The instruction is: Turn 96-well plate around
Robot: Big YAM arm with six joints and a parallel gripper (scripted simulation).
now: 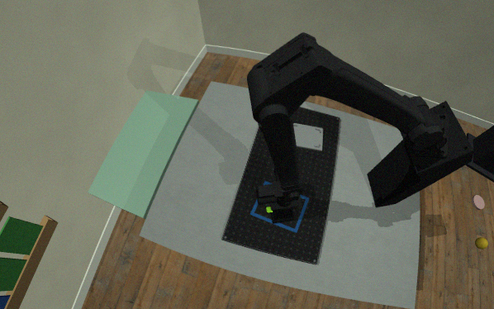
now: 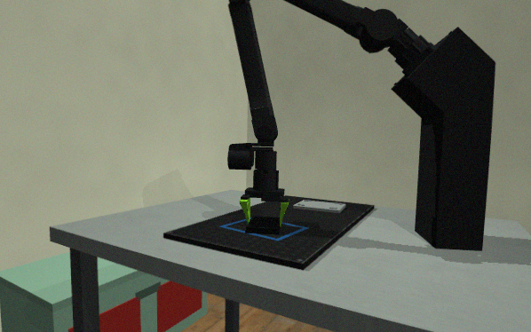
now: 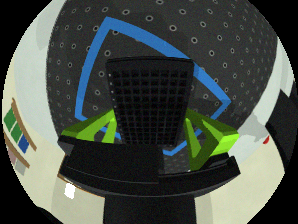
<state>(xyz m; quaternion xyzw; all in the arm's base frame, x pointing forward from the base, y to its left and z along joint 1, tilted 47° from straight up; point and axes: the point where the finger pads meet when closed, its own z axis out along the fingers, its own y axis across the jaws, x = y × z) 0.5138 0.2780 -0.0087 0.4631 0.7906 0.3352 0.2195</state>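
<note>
Two green fingers of the gripper (image 2: 264, 212) clamp the black plate (image 2: 262, 224) by its sides, holding it over the blue-taped spot B1 (image 2: 233, 228) on the dark deck (image 2: 317, 241). Whether it touches the deck cannot be told. Further right, the pale nest (image 2: 320, 206) stands apart.
</note>
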